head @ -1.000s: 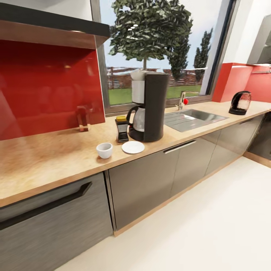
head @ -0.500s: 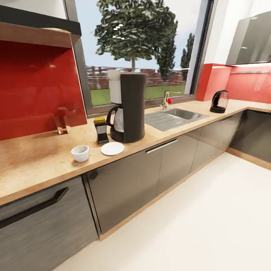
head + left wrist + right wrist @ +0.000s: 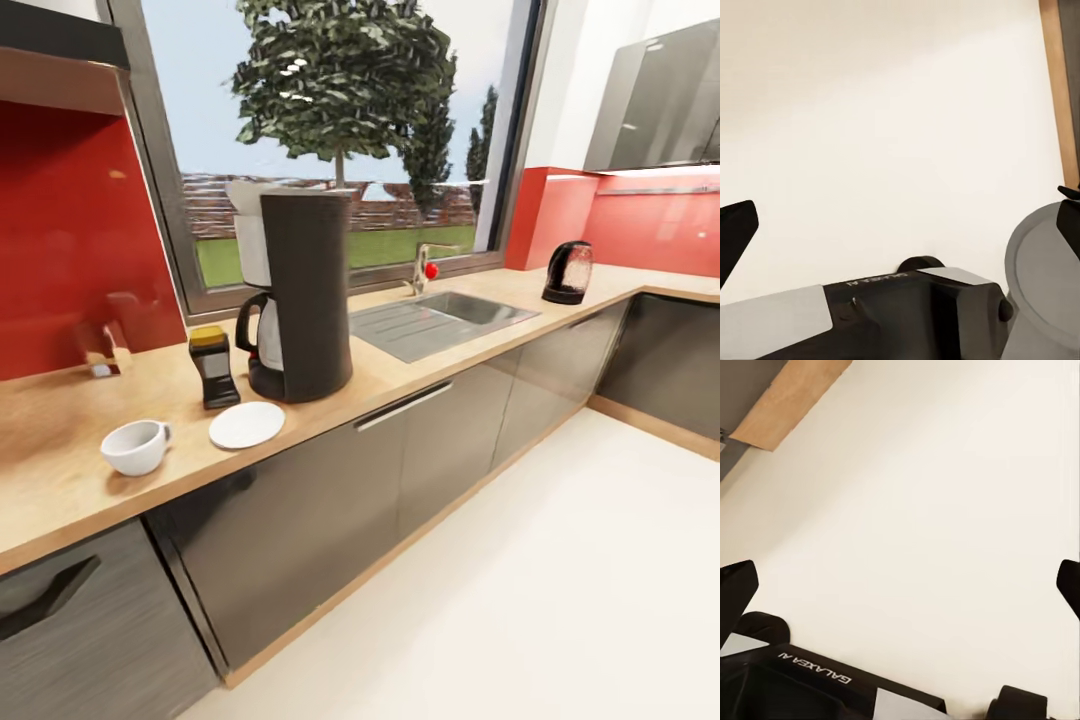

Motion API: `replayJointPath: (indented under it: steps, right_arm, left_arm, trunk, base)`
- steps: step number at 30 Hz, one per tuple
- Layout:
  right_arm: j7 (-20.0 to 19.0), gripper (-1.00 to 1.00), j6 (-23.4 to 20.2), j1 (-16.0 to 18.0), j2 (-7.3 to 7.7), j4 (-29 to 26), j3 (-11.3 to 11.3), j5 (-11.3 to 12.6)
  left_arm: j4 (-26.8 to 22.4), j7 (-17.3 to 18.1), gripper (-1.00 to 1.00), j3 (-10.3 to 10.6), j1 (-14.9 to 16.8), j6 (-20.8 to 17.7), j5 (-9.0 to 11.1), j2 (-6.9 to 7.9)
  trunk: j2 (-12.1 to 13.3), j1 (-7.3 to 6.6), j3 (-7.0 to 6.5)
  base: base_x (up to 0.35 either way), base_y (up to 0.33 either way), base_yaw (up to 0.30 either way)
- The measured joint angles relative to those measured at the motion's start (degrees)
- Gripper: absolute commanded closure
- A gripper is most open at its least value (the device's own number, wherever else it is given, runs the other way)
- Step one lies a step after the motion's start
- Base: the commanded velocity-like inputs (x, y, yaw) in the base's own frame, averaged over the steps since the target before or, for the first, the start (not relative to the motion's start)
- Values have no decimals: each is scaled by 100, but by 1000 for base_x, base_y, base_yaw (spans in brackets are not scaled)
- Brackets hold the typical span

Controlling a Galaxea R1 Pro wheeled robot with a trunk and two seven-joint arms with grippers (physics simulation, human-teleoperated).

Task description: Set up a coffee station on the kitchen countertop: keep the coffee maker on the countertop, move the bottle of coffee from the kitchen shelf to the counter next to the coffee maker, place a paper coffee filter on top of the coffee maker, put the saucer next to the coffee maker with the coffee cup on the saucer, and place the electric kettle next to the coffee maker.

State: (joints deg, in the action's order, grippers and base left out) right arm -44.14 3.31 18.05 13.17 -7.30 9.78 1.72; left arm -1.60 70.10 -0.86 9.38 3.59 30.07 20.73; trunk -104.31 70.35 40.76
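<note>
Two hands hang low over the pale floor, each with nothing between its fingers. My left hand has its dark fingertips spread wide apart, and my right hand is spread just as wide, a fingertip at each edge of its wrist view.

Out ahead, the long wooden tabletop carries the tall coffee maker, standing upright with a white paper filter at its top. The bottle of coffee stands just beside it on its left. The saucer lies bare in front of the bottle, near the tabletop's front edge. The coffee cup sits on the wood to the left of the saucer, apart from it. Past the sink, the kettle stands well apart from the coffee maker, near the red corner wall.
</note>
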Motion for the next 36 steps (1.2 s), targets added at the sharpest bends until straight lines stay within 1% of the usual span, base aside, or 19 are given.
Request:
replayJointPath:
  steps: [22, 30, 36]
  right_arm:
    - [9, -100, 3, 0, -8, 2, 0, -4]
    - [10, -100, 3, 1, -9, 3, 0, 1]
    - [9, -100, 3, 0, -8, 5, 0, 3]
  left_arm:
    - [0, -1, -100, -4, 0, -1, 1, 2]
    - [-1, -1, -100, -4, -1, -1, 2, 2]
    - [0, -1, -100, -4, 0, -1, 2, 4]
  trunk:
    - [0, 1, 2]
    - [0, 1, 2]
    - [0, 1, 2]
  base:
    - [206, -261, -276]
    - [182, -292, -75]
    - [183, -293, -232]
